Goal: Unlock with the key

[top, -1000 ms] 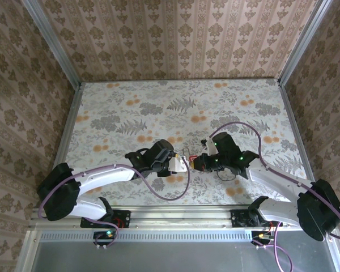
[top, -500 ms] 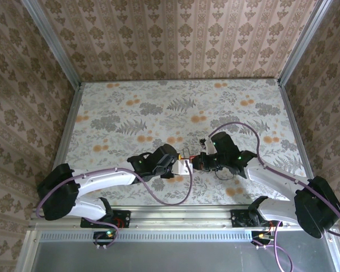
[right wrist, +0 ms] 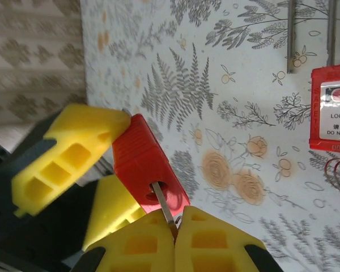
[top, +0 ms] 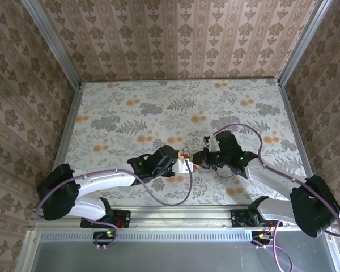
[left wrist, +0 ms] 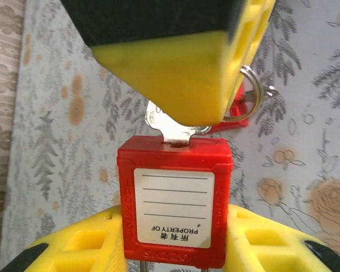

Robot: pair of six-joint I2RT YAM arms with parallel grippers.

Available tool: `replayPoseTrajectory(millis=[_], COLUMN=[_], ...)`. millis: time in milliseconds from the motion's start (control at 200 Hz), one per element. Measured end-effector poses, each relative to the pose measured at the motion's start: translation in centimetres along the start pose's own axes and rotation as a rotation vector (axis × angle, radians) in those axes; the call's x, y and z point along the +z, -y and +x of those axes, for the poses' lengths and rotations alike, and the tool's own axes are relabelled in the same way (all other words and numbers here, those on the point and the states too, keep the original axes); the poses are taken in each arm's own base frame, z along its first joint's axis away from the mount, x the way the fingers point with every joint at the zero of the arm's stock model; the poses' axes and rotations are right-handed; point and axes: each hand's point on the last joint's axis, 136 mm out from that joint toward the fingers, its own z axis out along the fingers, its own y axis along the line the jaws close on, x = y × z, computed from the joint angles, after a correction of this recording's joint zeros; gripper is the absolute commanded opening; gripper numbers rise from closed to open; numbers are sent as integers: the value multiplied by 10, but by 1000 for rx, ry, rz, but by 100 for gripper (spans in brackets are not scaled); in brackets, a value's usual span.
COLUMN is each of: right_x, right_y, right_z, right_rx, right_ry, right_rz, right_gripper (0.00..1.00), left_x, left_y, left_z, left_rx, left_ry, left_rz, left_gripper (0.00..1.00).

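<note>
Advanced to centre frame, right gripper pinches key seated in red padlock clamped by left gripper; rotate coaxially.

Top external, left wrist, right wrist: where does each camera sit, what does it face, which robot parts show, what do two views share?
Top external: above and behind, looking down on the table; left arm and right arm show.
Left wrist: on the left arm, facing the red padlock in the left gripper.
Right wrist: on the right arm, facing the key in the right gripper.
Shared: both wrist views show padlock and key.
</note>
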Motion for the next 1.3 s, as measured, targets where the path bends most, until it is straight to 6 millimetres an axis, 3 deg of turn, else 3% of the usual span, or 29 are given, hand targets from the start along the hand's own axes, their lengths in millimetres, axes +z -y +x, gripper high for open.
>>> replayPoseTrajectory(millis=[310, 530, 650, 855, 1010, 1210, 1300], right_x=[-15, -20, -29, -52, -64, -80, -82], right_y=[-6, -4, 2, 11, 19, 7, -10], right_z=[-15, -9, -3, -6, -4, -5, 4], right_rx=[324, 395, 371, 283, 175, -182, -439], right_ry=[33, 20, 17, 62, 75, 119, 139], right_rz=[-93, -80, -28, 38, 96, 143, 141], right_gripper=[0, 31, 42, 58, 62, 64, 69], left_x=[1, 2, 1, 0, -1, -10, -17], left_y=[-15, -10, -7, -3, -2, -5, -10], left_z=[-13, -19, -26, -23, -19, -18, -21], left_rx=[14, 9, -17, -59, -85, -136, -158], left_ry=[48, 84, 127, 129, 118, 116, 125], left_rz=[-69, -50, -16, 66, 113, 223, 273], left_gripper=[0, 0, 0, 0, 0, 0, 0])
